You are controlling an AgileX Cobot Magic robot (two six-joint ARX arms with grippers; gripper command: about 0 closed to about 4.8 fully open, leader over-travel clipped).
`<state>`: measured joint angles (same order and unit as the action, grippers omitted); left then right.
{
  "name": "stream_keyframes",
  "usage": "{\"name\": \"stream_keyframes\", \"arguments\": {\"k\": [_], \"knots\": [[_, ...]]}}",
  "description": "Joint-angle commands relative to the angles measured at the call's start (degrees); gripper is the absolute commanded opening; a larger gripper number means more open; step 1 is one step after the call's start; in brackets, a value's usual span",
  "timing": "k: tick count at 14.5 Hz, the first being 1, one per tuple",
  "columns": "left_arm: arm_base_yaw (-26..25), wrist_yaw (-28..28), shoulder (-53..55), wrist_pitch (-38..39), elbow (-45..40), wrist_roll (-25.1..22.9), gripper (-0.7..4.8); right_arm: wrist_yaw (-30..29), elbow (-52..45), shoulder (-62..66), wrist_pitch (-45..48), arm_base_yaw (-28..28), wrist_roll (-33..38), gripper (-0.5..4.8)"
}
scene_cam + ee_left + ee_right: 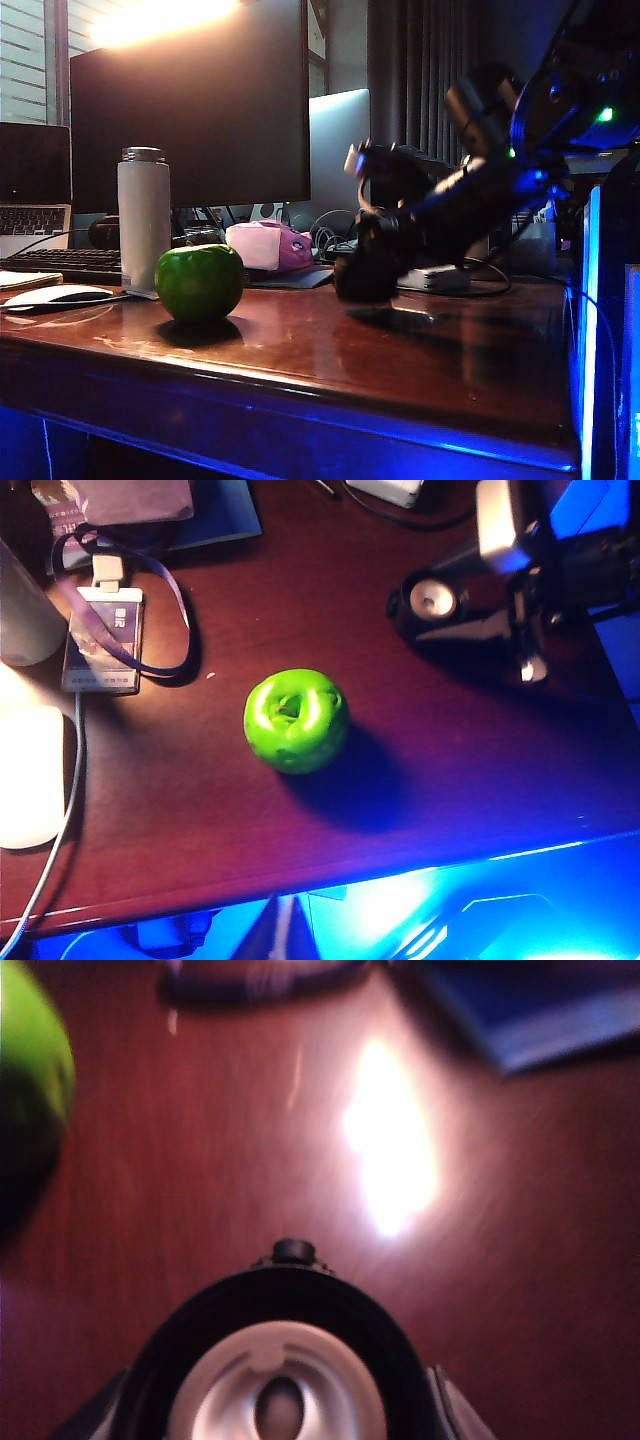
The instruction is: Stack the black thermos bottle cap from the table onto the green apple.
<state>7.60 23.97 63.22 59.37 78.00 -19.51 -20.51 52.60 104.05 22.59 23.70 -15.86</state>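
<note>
Currently the cap [275, 1380] is clamped across its sides by the right gripper [470, 620], seen at upper right of the left wrist view and right of centre in the exterior view; the cap is just off the table [400, 350]. It is held mouth-up, pale inner liner showing. The apple [199, 282] sits on the table at lower left of the exterior view, well apart from the cap. The left gripper's jaws are shut on nothing. The cap is judged light, rigid and smooth-walled, so some slip is possible; the grip across the side wall looks right. The apple is glossy, round and dimpled on top [290, 705], so a poor seat is expected: the cap should be centred over the dimple and released gently, or a roll-off is likely.
</note>
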Motion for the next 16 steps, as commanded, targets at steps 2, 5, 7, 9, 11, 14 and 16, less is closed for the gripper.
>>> {"name": "stream_keyframes", "arguments": {"k": [2,5,7,9,11,14,16], "knots": [[0.00,0.28,-0.15,-0.28,0.26,-0.04,-0.03,0.07,0.59,-5.77,1.62,0.72,0.83,2.51],[0.00,0.28,-0.15,-0.28,0.26,-0.02,-0.03,1.55,9.55,-6.88,-10.56,3.89,0.81,2.51],[0.00,0.26,-0.15,-0.28,0.26,-0.02,-0.03,1.53,15.54,-6.82,-13.66,6.19,0.55,2.51],[0.00,0.28,-0.15,-0.28,0.26,-0.02,-0.03,1.51,18.71,-6.75,-13.53,7.85,0.37,2.51],[0.00,0.28,-0.15,-0.28,0.26,-0.02,-0.03,1.46,19.10,-6.25,-13.31,9.22,0.42,2.51],[0.00,0.26,-0.15,-0.28,0.26,-0.02,-0.03,1.55,20.06,-3.06,-13.73,11.96,0.42,2.51],[0.00,0.26,-0.15,-0.28,0.26,-0.02,-0.03,4.04,21.18,-1.38,-13.75,13.55,0.35,2.51]]}}
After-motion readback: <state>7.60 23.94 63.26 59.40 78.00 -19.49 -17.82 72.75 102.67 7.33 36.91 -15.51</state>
